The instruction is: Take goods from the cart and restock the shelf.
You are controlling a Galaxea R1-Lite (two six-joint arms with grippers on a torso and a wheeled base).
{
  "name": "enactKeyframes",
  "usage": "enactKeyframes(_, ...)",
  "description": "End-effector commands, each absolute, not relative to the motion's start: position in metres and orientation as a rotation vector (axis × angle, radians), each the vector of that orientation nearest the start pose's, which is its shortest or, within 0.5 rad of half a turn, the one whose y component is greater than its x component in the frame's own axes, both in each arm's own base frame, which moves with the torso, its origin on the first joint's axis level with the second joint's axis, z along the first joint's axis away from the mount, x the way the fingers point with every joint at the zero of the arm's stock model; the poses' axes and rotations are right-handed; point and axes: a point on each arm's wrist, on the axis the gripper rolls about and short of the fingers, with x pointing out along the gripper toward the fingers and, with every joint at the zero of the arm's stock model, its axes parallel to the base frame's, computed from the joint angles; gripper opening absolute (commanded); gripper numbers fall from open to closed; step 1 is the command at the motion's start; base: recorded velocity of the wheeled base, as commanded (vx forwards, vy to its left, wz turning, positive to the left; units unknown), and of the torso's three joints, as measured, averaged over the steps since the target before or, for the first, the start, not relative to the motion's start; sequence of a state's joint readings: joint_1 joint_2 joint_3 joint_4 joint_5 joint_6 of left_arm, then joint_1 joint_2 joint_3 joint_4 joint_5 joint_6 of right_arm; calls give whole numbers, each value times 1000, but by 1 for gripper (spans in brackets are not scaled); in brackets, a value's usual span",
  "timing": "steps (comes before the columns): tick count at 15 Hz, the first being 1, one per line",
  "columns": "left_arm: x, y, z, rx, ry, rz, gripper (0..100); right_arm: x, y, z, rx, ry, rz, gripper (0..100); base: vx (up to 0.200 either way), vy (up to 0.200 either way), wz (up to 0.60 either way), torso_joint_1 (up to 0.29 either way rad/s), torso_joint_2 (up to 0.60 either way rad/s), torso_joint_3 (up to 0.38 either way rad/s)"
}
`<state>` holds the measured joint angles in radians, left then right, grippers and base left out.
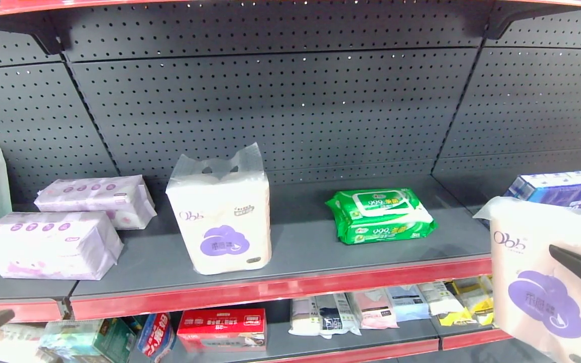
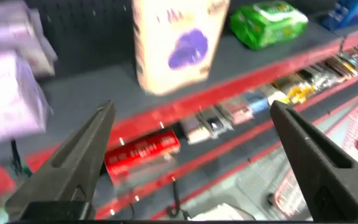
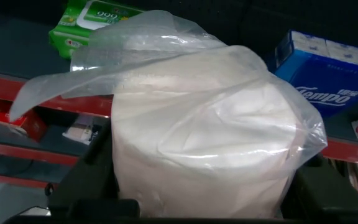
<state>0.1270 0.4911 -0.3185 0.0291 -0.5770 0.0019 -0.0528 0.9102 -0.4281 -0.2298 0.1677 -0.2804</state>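
While you are watching the head view, the right gripper [image 1: 563, 302] is holding the held roll pack [image 1: 532, 282] at four o'clock in the frame. Its dark tapered fingers [image 1: 580, 269] are pinching the soft white block through its clear film, which carries a purple cloud print. On the flat grey shelf [image 1: 310, 252], in front of the perforated metal panel [image 1: 290, 101], a matching standing roll pack [image 1: 222, 222] is sitting upright with its plastic handle flap sticking up. A flat, glossy green wipes pouch [image 1: 381, 216] is lying at three o'clock of it, well apart. A pillowy lilac tissue brick [image 1: 48, 244] is lying at nine o'clock of it, and a second lilac brick [image 1: 96, 199] is lying at ten o'clock. A boxy blue tissue bundle [image 1: 558, 189] is resting at twelve o'clock of the held roll pack.

In the left wrist view, your left gripper [image 2: 191, 109] is hanging with its two wedge-shaped black fingers spread wide, gripping nothing. Beyond them the standing roll pack and the green wipes pouch are sitting on the shelf, above a red carton [image 2: 143, 152] on the tier below.

In the right wrist view, crinkled transparent film is bulging over the rounded white rolls, and the fingers are pressing in on both sides of them.
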Motion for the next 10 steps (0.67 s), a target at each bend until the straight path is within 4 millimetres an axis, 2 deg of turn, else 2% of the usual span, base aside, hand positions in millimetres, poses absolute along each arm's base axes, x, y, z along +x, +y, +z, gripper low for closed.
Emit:
enactKeyframes(1, -8, -13, 157, -17, 107, -427, 100, 101, -2, 199, -252, 217, 129, 0, 0, 0, 0, 0, 0, 0)
enactKeyframes(2, -8, -13, 157, -17, 107, -427, 100, 101, -2, 199, -252, 217, 129, 0, 0, 0, 0, 0, 0, 0)
enactKeyframes(3, -7, -13, 155, 40, 123, -282, 100, 100, -3, 201, -254, 208, 117, 0, 0, 0, 0, 0, 0, 0)
enactKeyframes(5, -10, -13, 156, 96, 88, -249, 100, 99, -3, 202, -255, 200, 118, 0, 0, 0, 0, 0, 0, 0)
enactKeyframes(7, -21, -15, 157, 132, 25, -344, 100, 94, -2, 200, -256, 191, 121, 0, 0, 0, 0, 0, 0, 0)
enactKeyframes(9, -22, -12, 157, 133, 22, -450, 100, 94, -2, 200, -256, 192, 120, 0, 0, 0, 0, 0, 0, 0)
enactKeyframes(10, -21, -12, 156, 133, 33, -440, 100, 94, -2, 202, -256, 187, 119, 0, 0, 0, 0, 0, 0, 0)
